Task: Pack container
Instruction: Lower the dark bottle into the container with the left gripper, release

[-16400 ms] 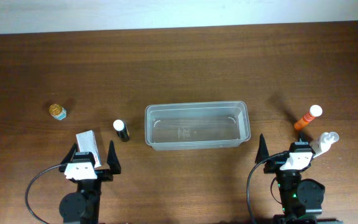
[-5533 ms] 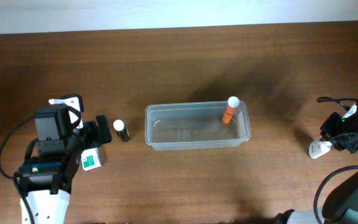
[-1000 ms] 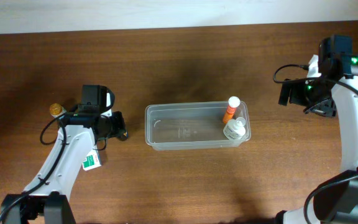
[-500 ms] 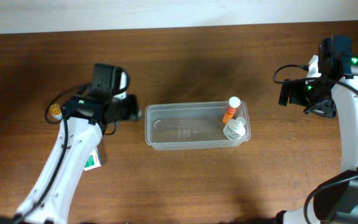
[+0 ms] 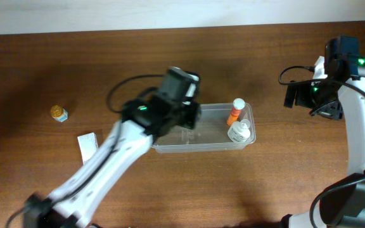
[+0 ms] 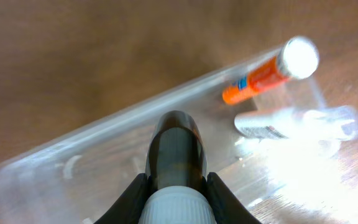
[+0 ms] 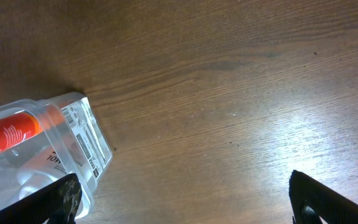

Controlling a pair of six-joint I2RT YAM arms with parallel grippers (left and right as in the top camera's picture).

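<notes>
Over the left half of the container [image 5: 201, 147], which sits at the middle of the wooden table [image 5: 170, 63], the left gripper [image 6: 176, 186] pinches a small dark bottle [image 6: 178, 146] with a white cap. At the tub's right end an orange bottle [image 5: 234, 111] and a clear bottle [image 5: 239, 131] lie side by side. Far to the right, the right gripper [image 7: 182, 198] hangs above the wood with its jaws spread wide. A small gold-lidded jar [image 5: 58, 113] and a white packet [image 5: 87, 145] lie on the table's left side.

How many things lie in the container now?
2: an orange bottle and a clear bottle, both at the container's right end. The left arm covers part of it, so others may be hidden.
</notes>
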